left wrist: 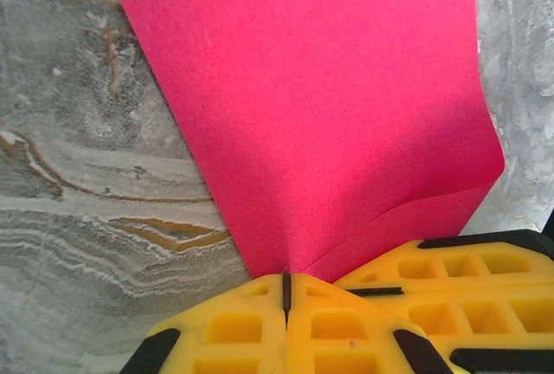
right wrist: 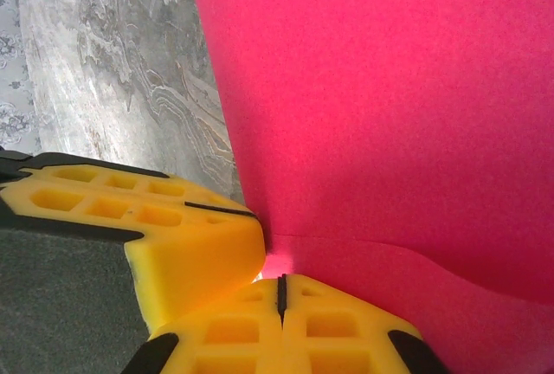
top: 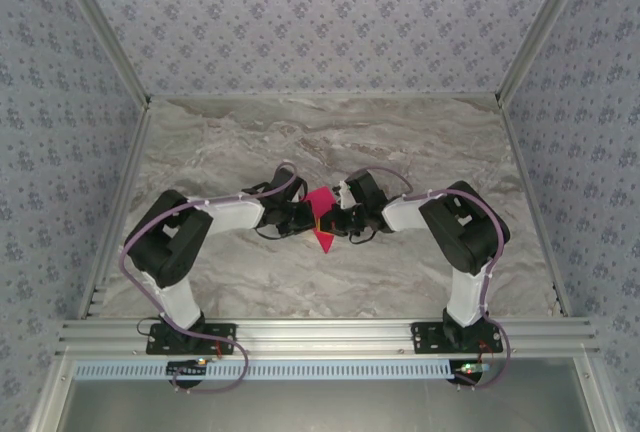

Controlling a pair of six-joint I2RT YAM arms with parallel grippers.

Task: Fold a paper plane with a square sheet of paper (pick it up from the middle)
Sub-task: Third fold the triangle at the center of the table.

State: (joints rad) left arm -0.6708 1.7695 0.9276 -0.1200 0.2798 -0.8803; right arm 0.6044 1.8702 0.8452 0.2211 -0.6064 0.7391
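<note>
The square sheet of paper (top: 321,214) is bright magenta and rests bent between my two grippers on the middle of the marble table. My left gripper (top: 311,222) is shut on it from the left. In the left wrist view its yellow fingertips (left wrist: 286,292) pinch the sheet (left wrist: 320,106), which fans out ahead with a curled fold at the right. My right gripper (top: 336,220) is shut on the sheet from the right, tip to tip with the left one. In the right wrist view the paper (right wrist: 389,106) rises from its closed jaws (right wrist: 281,292).
The marble tabletop (top: 250,142) spreads around the arms, bounded by aluminium rails and patterned walls. Each wrist view catches the other gripper's yellow fingers (left wrist: 467,283) (right wrist: 156,227) close alongside. Both arms reach inward, elbows out to the sides.
</note>
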